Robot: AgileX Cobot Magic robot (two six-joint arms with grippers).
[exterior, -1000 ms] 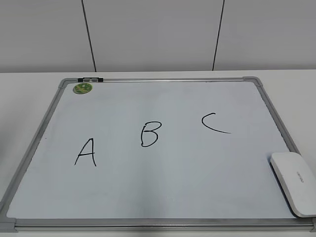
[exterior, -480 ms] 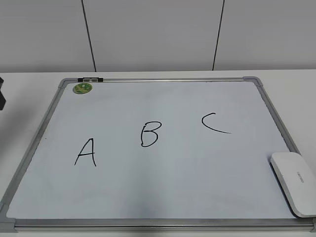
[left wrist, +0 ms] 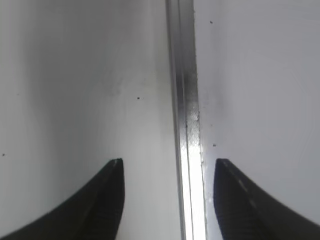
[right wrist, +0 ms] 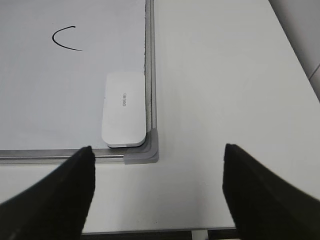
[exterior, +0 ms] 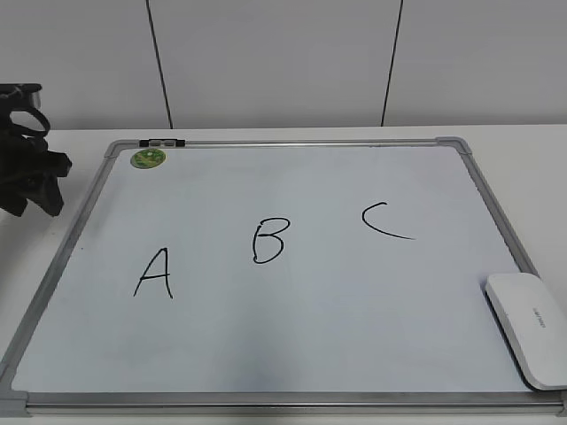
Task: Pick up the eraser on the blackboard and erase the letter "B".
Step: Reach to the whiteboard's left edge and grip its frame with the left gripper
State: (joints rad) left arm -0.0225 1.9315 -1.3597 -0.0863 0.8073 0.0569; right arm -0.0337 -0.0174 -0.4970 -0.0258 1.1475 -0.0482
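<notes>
Eraser tucked in blackboard corner (against frame), both pincers apart, seemingly empty.

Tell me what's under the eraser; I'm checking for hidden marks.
The eraser lies flat on the blackboard, in its corner by the frame. Whatever surface it covers is hidden; no marks show around it.
</notes>
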